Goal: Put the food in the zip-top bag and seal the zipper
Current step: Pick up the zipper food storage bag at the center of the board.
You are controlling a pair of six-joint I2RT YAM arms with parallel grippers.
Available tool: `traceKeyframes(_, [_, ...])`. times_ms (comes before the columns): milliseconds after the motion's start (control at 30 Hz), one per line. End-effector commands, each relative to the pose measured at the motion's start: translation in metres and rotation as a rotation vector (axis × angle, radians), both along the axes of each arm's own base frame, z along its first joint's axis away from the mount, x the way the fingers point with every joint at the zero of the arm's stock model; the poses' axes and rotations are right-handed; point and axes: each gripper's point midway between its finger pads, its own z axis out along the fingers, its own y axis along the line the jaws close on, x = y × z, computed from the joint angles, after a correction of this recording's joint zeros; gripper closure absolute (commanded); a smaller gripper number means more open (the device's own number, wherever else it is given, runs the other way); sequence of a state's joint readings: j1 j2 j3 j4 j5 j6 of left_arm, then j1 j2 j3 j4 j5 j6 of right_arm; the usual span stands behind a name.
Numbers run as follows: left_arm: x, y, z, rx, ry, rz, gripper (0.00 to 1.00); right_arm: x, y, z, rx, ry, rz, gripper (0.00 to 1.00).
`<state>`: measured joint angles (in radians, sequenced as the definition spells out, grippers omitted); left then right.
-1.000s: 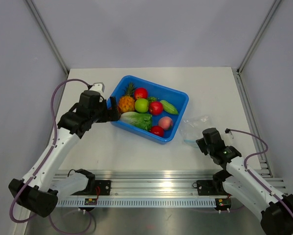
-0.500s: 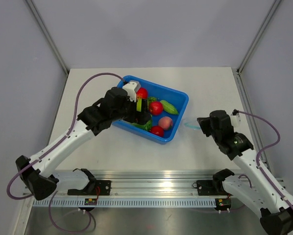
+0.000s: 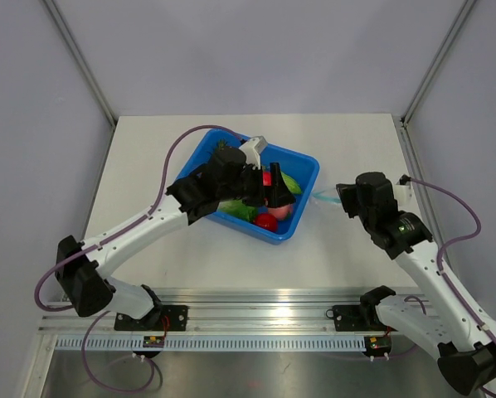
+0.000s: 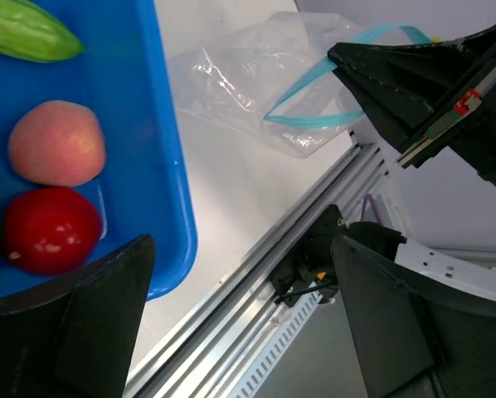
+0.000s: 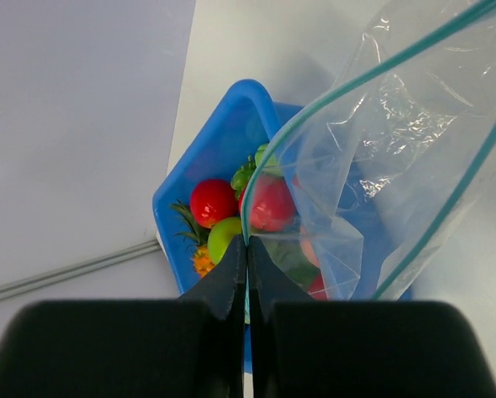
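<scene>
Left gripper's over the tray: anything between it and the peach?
Nothing visible. The peach lies uncovered in the tray beside a red fruit, and the left gripper is wide open above it.

From above, the pineapple [image 5: 201, 260] and green apple [image 5: 222, 239] are largely hidden under the left pincer [image 3: 270, 192]; the zip-top bag [image 5: 397, 149] hangs from the right pincer [image 5: 247, 249].
</scene>
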<state>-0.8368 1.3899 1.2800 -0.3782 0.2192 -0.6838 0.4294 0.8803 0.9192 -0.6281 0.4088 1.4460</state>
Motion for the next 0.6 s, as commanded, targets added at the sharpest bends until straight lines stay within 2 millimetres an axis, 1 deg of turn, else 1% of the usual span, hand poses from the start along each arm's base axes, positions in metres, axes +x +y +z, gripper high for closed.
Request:
traceKeyframes(0, [-0.004, -0.034, 0.045, -0.163, -0.005, -0.058, 0.09, 0.004, -0.021, 0.04, -0.018, -0.098, -0.094, 1.0])
traceKeyframes(67, [-0.006, -0.04, 0.044, -0.165, 0.009, -0.071, 0.09, -0.002, -0.031, 0.048, -0.042, -0.119, -0.12, 1.0])
traceKeyframes(167, [-0.005, -0.047, 0.043, -0.172, 0.02, -0.082, 0.09, -0.014, -0.057, 0.065, -0.112, -0.158, -0.209, 1.0])
traceKeyframes(200, [-0.004, -0.051, 0.041, -0.17, 0.025, -0.084, 0.09, -0.018, -0.063, 0.069, -0.131, -0.161, -0.221, 1.0])
traceKeyframes(267, [-0.001, -0.055, 0.047, -0.18, 0.017, -0.091, 0.09, -0.023, -0.07, 0.076, -0.146, -0.181, -0.241, 1.0])
traceKeyframes(300, [0.001, -0.059, 0.047, -0.178, 0.015, -0.099, 0.09, -0.023, -0.073, 0.078, -0.151, -0.188, -0.251, 1.0])
traceKeyframes(333, [0.005, -0.064, 0.04, -0.165, 0.028, -0.1, 0.09, -0.023, -0.072, 0.078, -0.155, -0.187, -0.248, 1.0])
traceKeyframes(367, [0.005, -0.069, 0.05, -0.181, 0.024, -0.114, 0.09, -0.022, -0.071, 0.079, -0.153, -0.19, -0.244, 1.0])
traceKeyframes(400, [0.006, -0.073, 0.05, -0.187, 0.039, -0.119, 0.09, -0.02, -0.068, 0.078, -0.151, -0.191, -0.234, 1.0])
traceKeyframes(433, [0.008, -0.081, 0.045, -0.192, 0.059, -0.133, 0.09, -0.019, -0.068, 0.077, -0.151, -0.192, -0.232, 1.0])
traceKeyframes(500, [0.01, -0.089, 0.049, -0.222, 0.079, -0.133, 0.09, -0.016, -0.065, 0.076, -0.146, -0.196, -0.226, 1.0])
traceKeyframes(533, [0.014, -0.095, 0.042, -0.216, 0.089, -0.125, 0.11, -0.015, -0.064, 0.075, -0.147, -0.194, -0.221, 1.0])
traceKeyframes(567, [0.018, -0.097, 0.042, -0.217, 0.084, -0.118, 0.17, -0.013, -0.063, 0.074, -0.149, -0.192, -0.219, 1.0])
